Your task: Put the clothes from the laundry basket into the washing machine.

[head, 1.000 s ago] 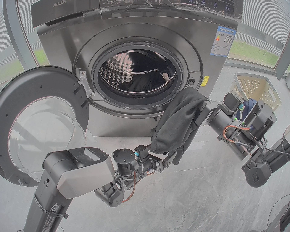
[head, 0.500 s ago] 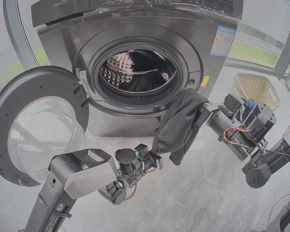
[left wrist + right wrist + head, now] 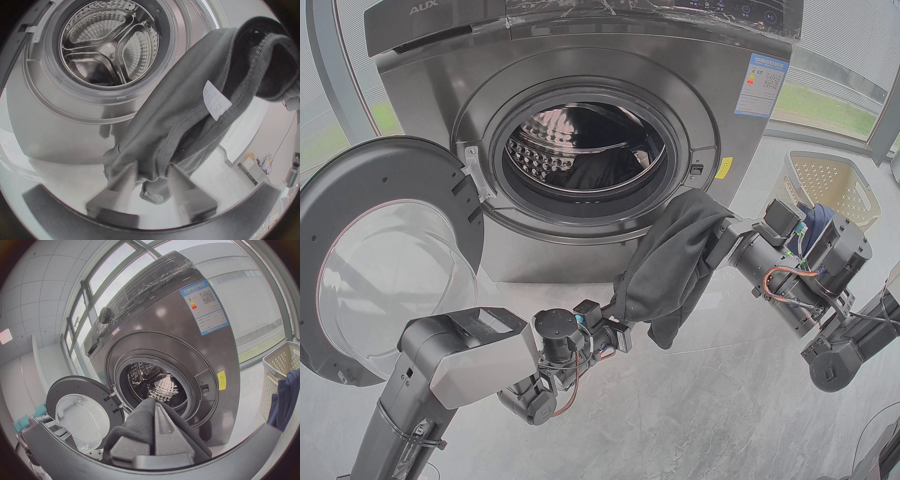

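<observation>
The washing machine (image 3: 425, 94) stands with its door (image 3: 369, 181) swung wide to its left, so loading is under way and looks partly done. A dark piece of clothing (image 3: 600, 170) already lies low inside the drum. The laundry basket (image 3: 831, 159) sits on the floor to the right of the washing machine, with a blue garment (image 3: 817, 220) hanging over its rim, so at least that one is left to fetch.

The piece now in transit is a grey garment (image 3: 669, 256). It hangs in the air just in front of the washing machine, below and to the right of the drum opening. It is not yet past the door ring.

The right claw (image 3: 717, 234) is clenched on the top of the grey garment, level with the lower right edge of the opening. The cloth is draped over its fingers, and it carries most of the weight.

The left claw (image 3: 152, 176) sits lower, in front of the washing machine's base panel. Its fingers (image 3: 120, 187) stand apart on either side of the garment's bottom folds, with the cloth bunched between them. They are opening, so the lower end is not gripped.
</observation>
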Available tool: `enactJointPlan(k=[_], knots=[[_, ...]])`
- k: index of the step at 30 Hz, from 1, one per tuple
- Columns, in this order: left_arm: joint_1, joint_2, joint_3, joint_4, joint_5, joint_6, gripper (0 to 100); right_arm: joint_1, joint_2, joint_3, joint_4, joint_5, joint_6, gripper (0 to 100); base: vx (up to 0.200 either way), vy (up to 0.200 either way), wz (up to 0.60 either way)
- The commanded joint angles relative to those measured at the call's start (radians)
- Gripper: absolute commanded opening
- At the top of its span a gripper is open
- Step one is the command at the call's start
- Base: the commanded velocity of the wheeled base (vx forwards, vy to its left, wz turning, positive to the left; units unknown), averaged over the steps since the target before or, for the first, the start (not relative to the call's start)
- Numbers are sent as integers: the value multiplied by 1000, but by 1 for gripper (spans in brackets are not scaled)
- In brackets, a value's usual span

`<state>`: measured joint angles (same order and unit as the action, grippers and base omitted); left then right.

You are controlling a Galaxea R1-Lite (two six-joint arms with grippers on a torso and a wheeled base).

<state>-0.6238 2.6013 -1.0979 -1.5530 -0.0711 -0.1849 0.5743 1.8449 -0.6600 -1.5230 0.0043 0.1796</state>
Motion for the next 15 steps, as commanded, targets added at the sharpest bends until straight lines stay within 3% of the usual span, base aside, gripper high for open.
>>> enactJointPlan(k=[1, 10, 15], knots=[[4, -10, 35, -2, -4, 4, 100, 4, 2, -4, 0, 0, 0, 0, 0, 0, 0], [-25, -15, 42, -1, -35, 1, 100, 7, 16, -10, 0, -1, 0, 0, 0, 0, 0], [-16, 28, -45, 2, -35, -2, 100, 15, 16, -10, 0, -1, 1, 0, 0, 0, 0]])
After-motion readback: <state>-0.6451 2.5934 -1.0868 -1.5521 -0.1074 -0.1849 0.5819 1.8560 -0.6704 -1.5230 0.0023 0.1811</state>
